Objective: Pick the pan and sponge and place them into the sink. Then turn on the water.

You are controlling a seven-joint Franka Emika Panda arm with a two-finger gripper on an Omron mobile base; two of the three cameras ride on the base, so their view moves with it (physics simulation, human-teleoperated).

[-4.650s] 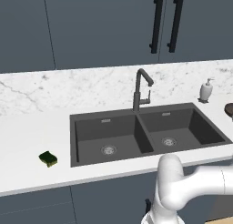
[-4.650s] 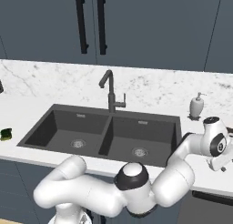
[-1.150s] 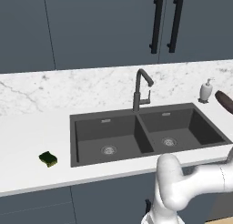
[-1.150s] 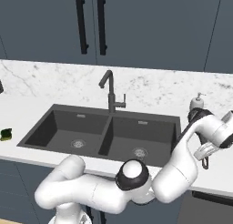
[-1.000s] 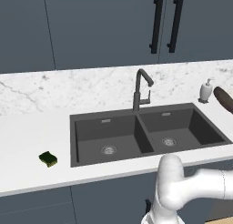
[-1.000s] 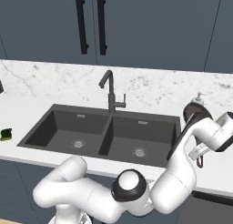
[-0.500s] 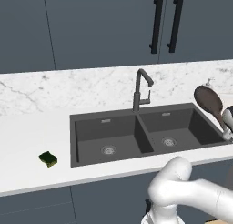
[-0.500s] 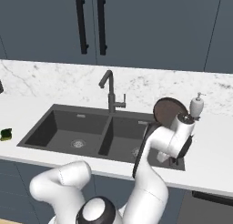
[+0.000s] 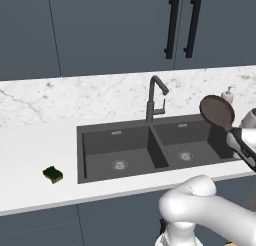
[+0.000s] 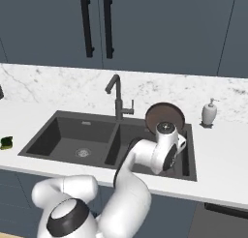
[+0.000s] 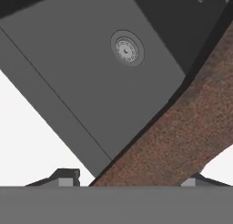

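Pan (image 10: 164, 117) tilted on edge above the sink (image 10: 63, 130).

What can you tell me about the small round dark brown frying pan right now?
The small round dark brown frying pan is off the counter, tilted steeply on edge above the right basin of the dark grey double-basin sink, its reddish-brown inside facing the base cameras. It looks like dark metal with a thin rim. Its handle is between the gripper's fingers. The two-finger gripper holds it; in the hand view the rough brown handle runs between the fingertips. It touches nothing else.
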